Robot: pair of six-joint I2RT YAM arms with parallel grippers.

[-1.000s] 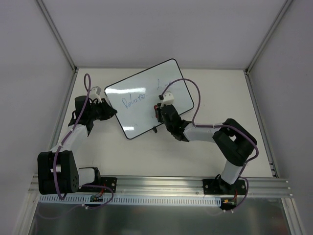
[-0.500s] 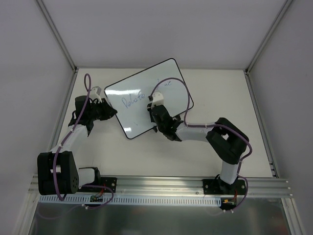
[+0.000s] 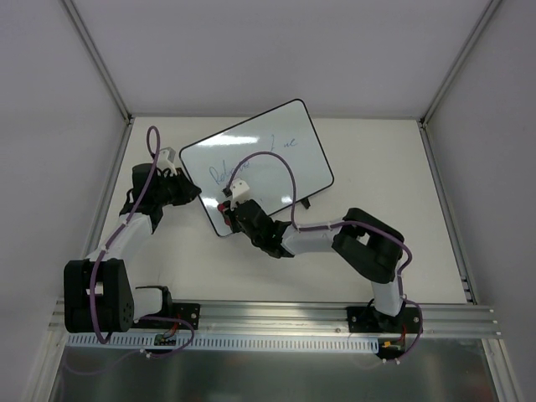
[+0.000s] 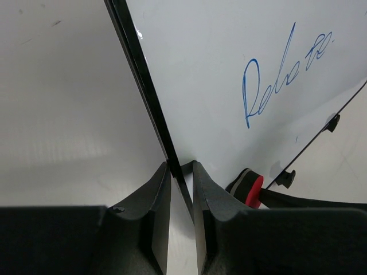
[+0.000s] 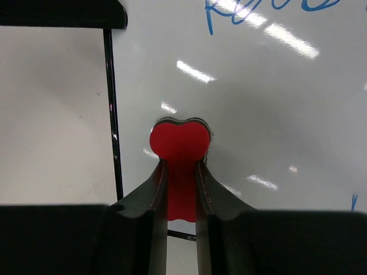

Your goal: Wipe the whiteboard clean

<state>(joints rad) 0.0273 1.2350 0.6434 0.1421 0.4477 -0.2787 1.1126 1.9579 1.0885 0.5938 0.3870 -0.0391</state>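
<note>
The whiteboard (image 3: pixel 276 163) lies tilted on the table, white with a thin black frame and blue handwriting. It also shows in the left wrist view (image 4: pixel 229 69) and the right wrist view (image 5: pixel 275 86). My left gripper (image 3: pixel 191 193) is shut on the board's left frame edge (image 4: pixel 146 91). My right gripper (image 3: pixel 228 207) is shut on the red bone-shaped eraser (image 5: pixel 180 143), which presses on the board near its lower-left corner. The eraser also shows in the left wrist view (image 4: pixel 250 192). Blue writing remains above the eraser and at the board's upper right.
The pale tabletop (image 3: pixel 377 151) is bounded by metal posts at the back corners and a rail at the near edge (image 3: pixel 276 314). A small black foot (image 3: pixel 308 201) sticks out from the board's lower edge. The right arm's cable loops over the board.
My right gripper has swept the eraser leftward across the board from its middle right to near its lower-left corner. The blue writing is still there. The left gripper has held still.
</note>
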